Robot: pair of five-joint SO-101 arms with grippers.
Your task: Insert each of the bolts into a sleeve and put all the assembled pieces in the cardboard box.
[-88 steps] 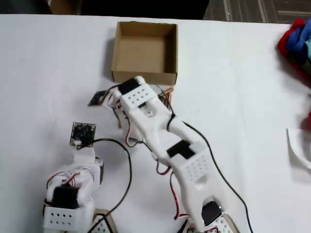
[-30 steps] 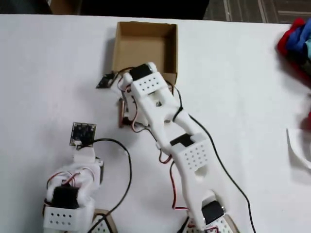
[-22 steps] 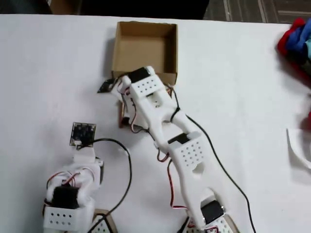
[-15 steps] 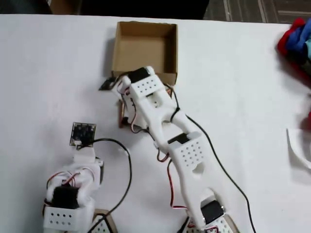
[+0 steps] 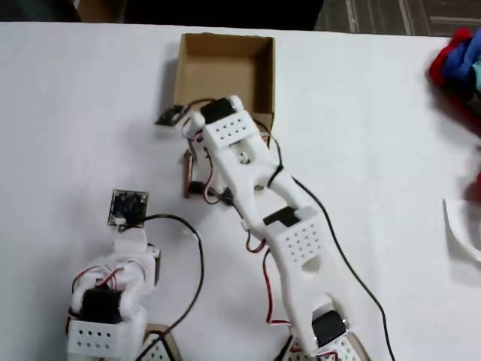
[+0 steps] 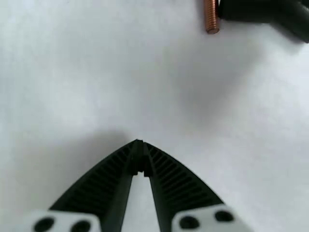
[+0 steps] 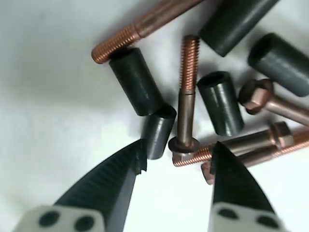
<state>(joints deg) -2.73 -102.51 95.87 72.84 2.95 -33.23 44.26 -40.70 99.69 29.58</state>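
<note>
A pile of several copper bolts and black sleeves lies loose on the white table just in front of the cardboard box (image 5: 225,71). My right gripper (image 7: 178,155) hangs open right over the pile. One bolt (image 7: 186,92) lies with its head between the fingertips. A short sleeve (image 7: 157,130) sits beside one finger, and other sleeves (image 7: 134,81) (image 7: 221,102) lie close by. From above, a bolt (image 5: 186,171) shows beside the right arm's wrist. My left gripper (image 6: 138,158) is shut and holds nothing. It sits low over bare table, with a bolt tip (image 6: 211,17) farther off.
The left arm (image 5: 105,301) stays folded at the table's near left corner. Coloured cloth (image 5: 457,60) and a white object (image 5: 462,229) lie at the right edge. Cables trail between the two arms.
The right arm's wrist has shifted a little toward the box, back to where it was a second ago. The left arm has not moved.
</note>
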